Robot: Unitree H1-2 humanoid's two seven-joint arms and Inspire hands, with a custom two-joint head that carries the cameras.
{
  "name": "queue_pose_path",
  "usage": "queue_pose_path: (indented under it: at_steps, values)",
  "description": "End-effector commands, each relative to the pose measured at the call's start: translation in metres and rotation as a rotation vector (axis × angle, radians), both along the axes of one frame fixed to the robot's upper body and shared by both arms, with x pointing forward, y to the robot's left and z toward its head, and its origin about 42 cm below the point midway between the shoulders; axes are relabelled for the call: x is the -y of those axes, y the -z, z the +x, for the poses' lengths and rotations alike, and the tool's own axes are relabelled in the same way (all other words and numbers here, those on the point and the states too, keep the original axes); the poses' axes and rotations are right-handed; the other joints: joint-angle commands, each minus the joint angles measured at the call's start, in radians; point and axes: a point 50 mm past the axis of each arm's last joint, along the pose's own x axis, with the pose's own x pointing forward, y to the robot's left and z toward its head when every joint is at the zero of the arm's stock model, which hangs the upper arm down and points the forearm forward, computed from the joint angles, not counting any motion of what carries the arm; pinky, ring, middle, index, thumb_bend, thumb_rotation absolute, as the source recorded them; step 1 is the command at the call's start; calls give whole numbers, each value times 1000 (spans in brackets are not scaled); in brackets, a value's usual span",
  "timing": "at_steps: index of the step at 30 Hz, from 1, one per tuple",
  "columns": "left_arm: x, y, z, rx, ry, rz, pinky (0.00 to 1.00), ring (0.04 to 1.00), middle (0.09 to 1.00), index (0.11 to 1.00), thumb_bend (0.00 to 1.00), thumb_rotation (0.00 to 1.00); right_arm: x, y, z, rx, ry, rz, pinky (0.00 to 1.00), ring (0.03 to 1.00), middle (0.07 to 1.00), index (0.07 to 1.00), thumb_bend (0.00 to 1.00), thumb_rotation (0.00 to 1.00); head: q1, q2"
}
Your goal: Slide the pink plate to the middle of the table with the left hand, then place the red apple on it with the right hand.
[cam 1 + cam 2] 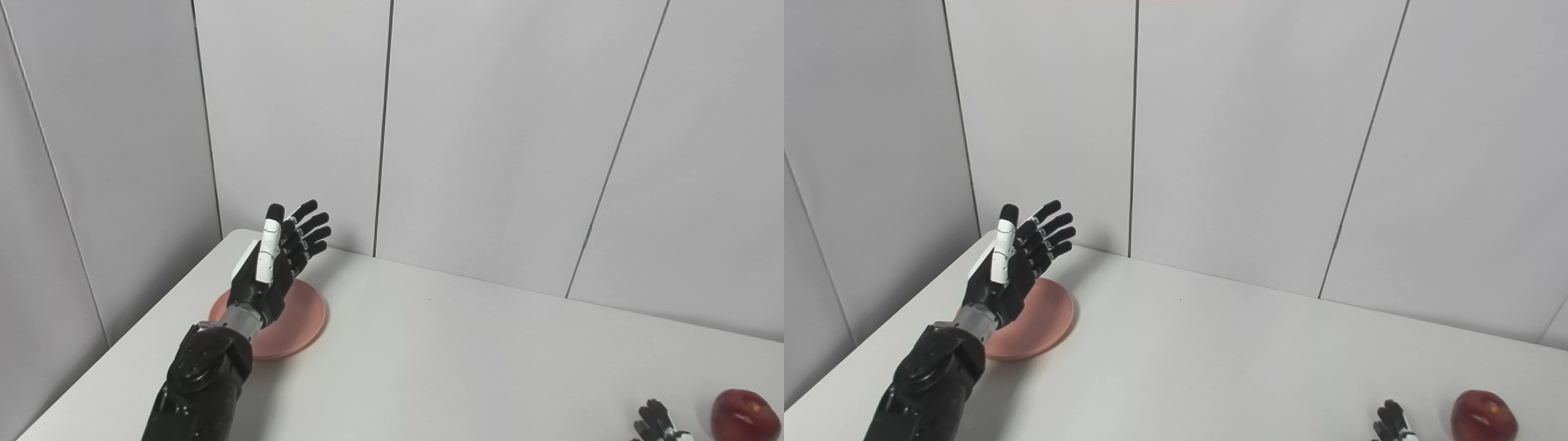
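Left hand (275, 263), black with a white-shelled thumb, hovered above the round, shallow pink plate (297, 321) with its fingers spread and extended toward the back wall, holding nothing. Its palm faced sideways, thumb uppermost, and its dark, jointed forearm came up from the bottom edge across the near left part of the plate. Whether the heel of the hand touched the plate could not be told.

That pink plate was matte and smooth, salmon in tone, with a low raised rim that caught a soft shadow along its right edge. It lay flat on the white, smooth worktop (441, 355), near the far left corner, well apart from the middle.

Behind the worktop stood pale grey wall panels (490, 135), plain and flat, split by thin dark vertical seams.

Far to the right, at the bottom edge, only the dark fingertips of the right hand (1391, 421) showed, slightly curled; too little was visible to say whether it was spread or closed. Just beside it, to its right, sat the glossy red apple (1483, 414), round, deep red with a bright highlight and a faint yellowish fleck, resting on the worktop untouched.
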Motion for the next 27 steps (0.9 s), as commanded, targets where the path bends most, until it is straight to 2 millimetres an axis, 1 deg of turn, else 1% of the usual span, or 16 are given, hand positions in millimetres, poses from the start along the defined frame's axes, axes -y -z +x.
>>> queue_pose_path:
  at_steps: [1, 7, 13, 15, 20, 22, 27]
  values:
    - [-4, -36, 15, 113, 24, 21, 904, 880, 875, 890, 906, 1000, 0, 18, -12, -89, 0, 21, 1000, 992, 966, 959, 854, 1000, -1, 1]
    - [-21, -39, 24, 92, 1, 64, 912, 881, 863, 893, 916, 1000, 0, 17, -13, -90, -1, 25, 1000, 991, 965, 954, 852, 1000, -1, 5]
    - [-41, -34, 32, 62, -22, 54, 933, 891, 880, 906, 899, 1000, 1, 17, -13, -91, -2, 32, 1000, 995, 969, 957, 842, 1000, 0, 7]
    - [-47, -32, 33, 59, -32, 45, 944, 892, 884, 884, 898, 1000, 1, 17, -13, -92, -3, 29, 1000, 996, 970, 958, 841, 1000, 1, 7]
    - [-61, -30, 38, 75, -50, 58, 947, 902, 902, 901, 889, 1000, 2, 16, -14, -89, -4, 23, 1000, 994, 971, 961, 840, 1000, 3, 12]
    - [-67, -28, 41, 78, -63, 69, 932, 900, 900, 899, 887, 1000, 2, 16, -14, -93, -4, 28, 1000, 995, 973, 964, 842, 1000, 3, 12]
    - [-81, -26, 46, 57, -82, 65, 927, 921, 906, 904, 894, 1000, 2, 14, -16, -93, -3, 32, 1000, 991, 970, 962, 839, 1000, 2, 24]
